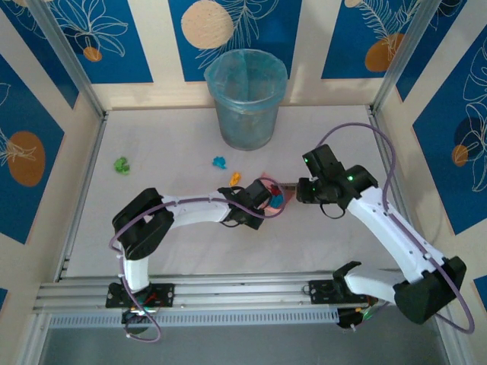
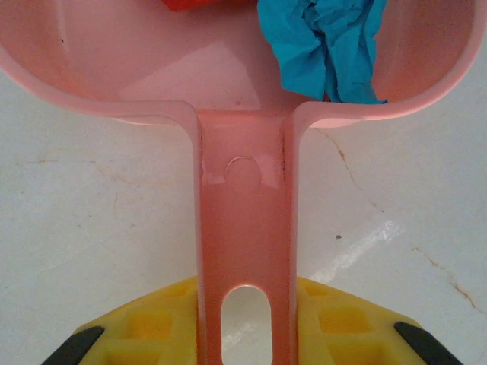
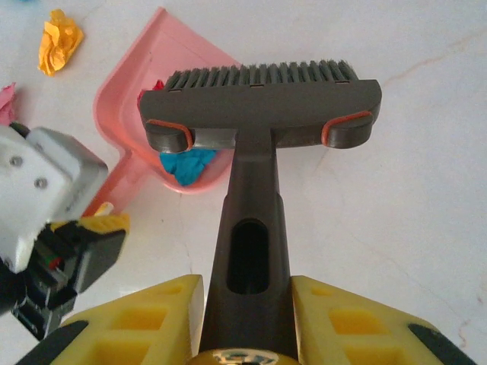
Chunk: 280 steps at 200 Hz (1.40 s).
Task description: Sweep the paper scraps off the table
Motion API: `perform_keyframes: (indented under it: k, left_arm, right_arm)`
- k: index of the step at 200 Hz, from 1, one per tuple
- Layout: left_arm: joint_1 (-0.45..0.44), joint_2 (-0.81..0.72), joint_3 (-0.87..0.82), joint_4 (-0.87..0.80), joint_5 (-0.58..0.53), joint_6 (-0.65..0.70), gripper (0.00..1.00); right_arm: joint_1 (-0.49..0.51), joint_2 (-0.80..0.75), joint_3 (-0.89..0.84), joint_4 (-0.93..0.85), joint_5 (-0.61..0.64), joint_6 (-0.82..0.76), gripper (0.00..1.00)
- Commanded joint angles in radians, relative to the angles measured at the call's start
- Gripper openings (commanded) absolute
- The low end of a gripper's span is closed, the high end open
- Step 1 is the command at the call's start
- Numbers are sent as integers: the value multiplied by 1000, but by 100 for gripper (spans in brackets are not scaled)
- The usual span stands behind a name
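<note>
Paper scraps (image 2: pixel 327 53): cyan and red ones sit in the dustpan (image 2: pixel 243 228); green (image 1: pixel 122 163), cyan, orange wait on the bench (image 1: pixel 175 137) left of it. My left jaws clench its handle, my right jaws the brush (image 3: pixel 262 84).

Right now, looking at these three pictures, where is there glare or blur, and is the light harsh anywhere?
Top view: soft, even light on the table, shadows faint. Left wrist view: a glare streak on the table right of the pink dustpan handle; the cyan scrap is crisp. Right wrist view: the brush is sharp and evenly lit.
</note>
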Motion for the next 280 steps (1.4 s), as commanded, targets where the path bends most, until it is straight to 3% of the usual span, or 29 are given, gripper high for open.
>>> perform_keyframes:
  k: [1,37,66,118,147,180,236,280]
  left_arm:
    - [13,20,-1,-28,-29,7,0]
    - [13,7,-17,-6,-43,18,0]
    - [13,-2,-31,17,-48,28,0]
    - [13,-4,-62,81,-82,63,0]
    - [13,-8,-78,117,-88,78,0]
    - [13,-53,-134,189,-127,104,0]
    - [12,-169,-208,239,-162,119,0]
    - [13,-235,-211,230,-137,108,0]
  right_arm:
    - [3,-34,-23,-45,2,33,0]
    - [1,-77,-16,-21,79,74,0]
    - [-21,-183,-63,143,41,121,0]
    - [-141,-347,-285,460,-24,245,0]
    - [-208,-382,-411,558,18,310,0]
    - [-206,-433,-593,754,4,302,0]
    - [-164,-555,-807,929,197,318,0]
    - [-160,-535,-823,964,204,319,0]
